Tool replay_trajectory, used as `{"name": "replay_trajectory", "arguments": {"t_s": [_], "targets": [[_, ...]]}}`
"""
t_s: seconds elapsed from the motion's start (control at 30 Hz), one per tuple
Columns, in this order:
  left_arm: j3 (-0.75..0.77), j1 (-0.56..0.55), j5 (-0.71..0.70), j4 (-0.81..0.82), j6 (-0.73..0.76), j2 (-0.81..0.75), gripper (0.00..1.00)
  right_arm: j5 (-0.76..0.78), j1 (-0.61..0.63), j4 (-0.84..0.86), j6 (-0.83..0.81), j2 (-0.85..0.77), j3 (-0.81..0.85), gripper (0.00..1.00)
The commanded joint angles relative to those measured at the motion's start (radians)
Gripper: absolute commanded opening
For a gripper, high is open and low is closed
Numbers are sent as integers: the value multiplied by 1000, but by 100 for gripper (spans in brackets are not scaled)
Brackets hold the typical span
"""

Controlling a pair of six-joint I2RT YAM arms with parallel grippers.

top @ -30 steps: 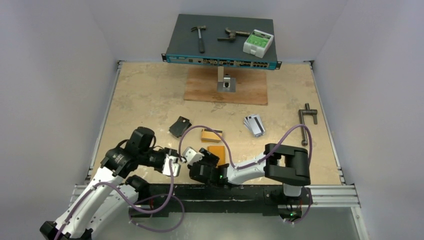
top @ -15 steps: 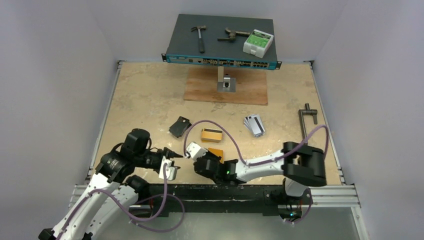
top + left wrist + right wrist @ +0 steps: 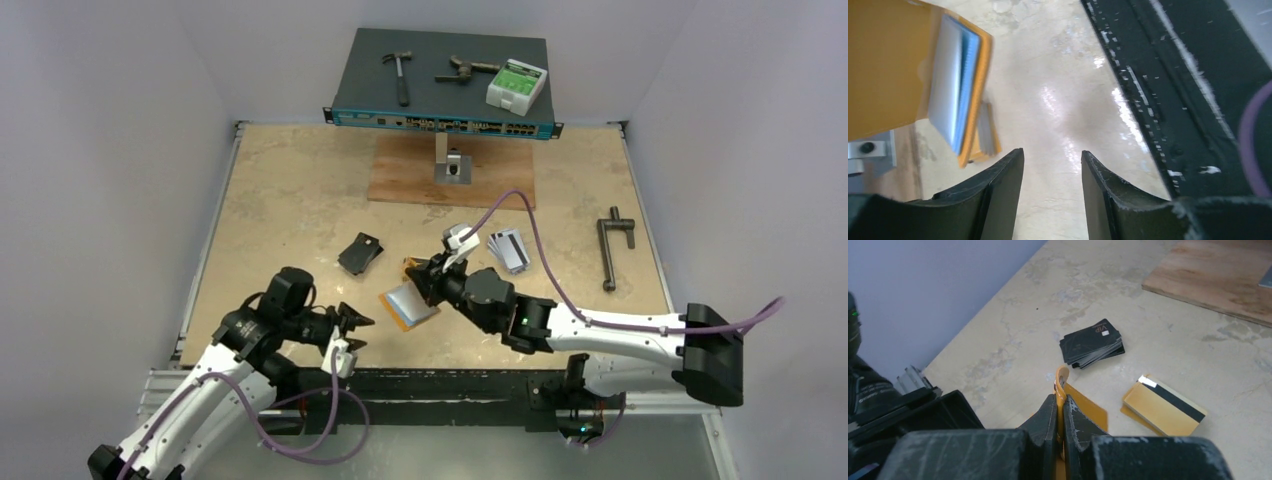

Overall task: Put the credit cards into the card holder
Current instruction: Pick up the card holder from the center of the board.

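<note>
Nearest you, your left hand (image 3: 352, 320) hovers low over the front of the tabletop (image 3: 290, 200). Its two fingers stand apart with nothing between them, pointing toward the card holder (image 3: 406, 300).

Just beyond it, your right hand (image 3: 430, 284) reaches in from the right and is clamped tight on the orange edge of the card holder. The holder hangs open near the centre front of the tabletop, its greyish clear sleeves facing the left hand. Its lower edge is clear of the surface.

Directly behind the holder lies a stack of yellow cards (image 3: 1163, 410), black stripe up and partly hidden from above by the right hand. The black cards lie to their left, well apart from them. The silver cards (image 3: 508, 250) lie fanned to their right, beside the right wrist.

Farther back, a wooden board (image 3: 450, 180) rests flat on the tabletop. Behind it stands a dark flat box (image 3: 440, 95) carrying a hammer (image 3: 400, 72).
</note>
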Motion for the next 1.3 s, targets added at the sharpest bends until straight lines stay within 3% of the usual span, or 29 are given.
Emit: {"name": "replay_trajectory", "arguments": {"t_s": [0.0,0.23,0.53,0.67,0.87,1.03,1.07,1.17,1.23,1.27], "targets": [[-62,-15,62,319,40,-51,45,-166,-71,100,159,-17,-43,0],[-96,-47,68,351,10,-156,48,-223,-108,140,218,10,-43,0],[-108,-61,40,286,143,-108,51,-379,-173,264,358,69,1,0],[-159,-69,8,412,118,-169,55,-408,-189,271,415,82,44,0],[-199,-75,-16,466,152,-246,56,-427,-211,306,507,92,60,0],[-212,-76,-65,573,165,-248,43,-466,-228,344,586,94,57,0],[-207,-76,-77,590,171,-238,38,-471,-230,351,594,96,58,0],[-182,-76,-112,644,181,-198,9,-473,-232,334,603,100,67,0],[-162,-76,-118,675,186,-179,0,-473,-233,315,610,98,67,0],[-149,-77,-116,675,188,-173,0,-473,-236,307,613,95,66,0]]}}
